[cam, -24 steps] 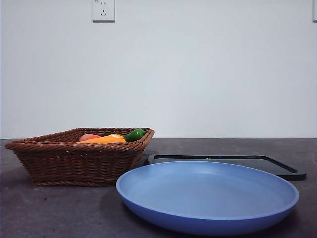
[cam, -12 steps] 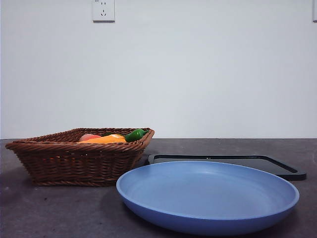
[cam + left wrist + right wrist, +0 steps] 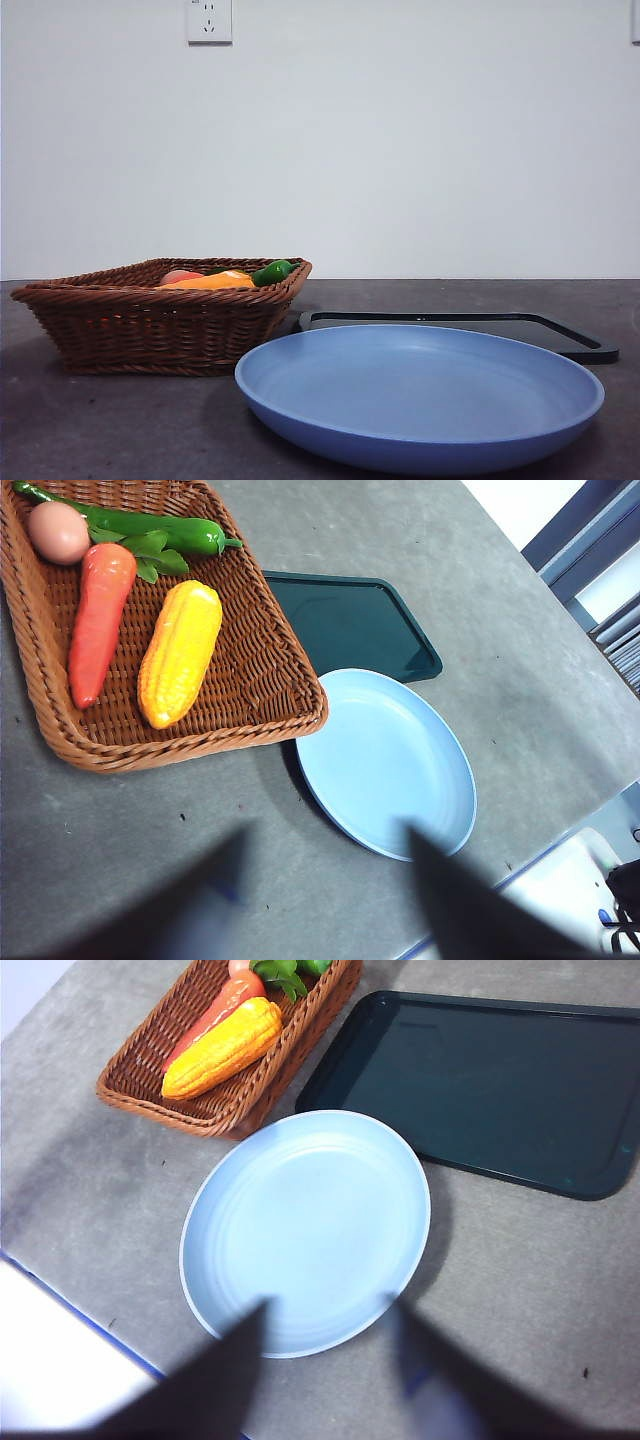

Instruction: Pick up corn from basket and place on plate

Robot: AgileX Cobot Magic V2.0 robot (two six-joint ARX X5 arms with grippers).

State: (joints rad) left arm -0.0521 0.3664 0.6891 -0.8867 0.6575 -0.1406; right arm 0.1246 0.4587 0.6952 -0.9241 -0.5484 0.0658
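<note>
Front view: the basket sits on the table at 9 o'clock of the plate, the corn just peeking over its rim.

From my left wrist: my left gripper hangs spread, holding nothing; the corn lies in the basket beside a carrot.

From my right wrist: my right gripper hovers spread short of the plate; a black tray lies at its 1 o'clock.

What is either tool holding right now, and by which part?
Nothing. Both tools, left and right, are open and empty; the bumpy orange-yellow corn cob lies untouched in the brown woven wicker basket.
</note>
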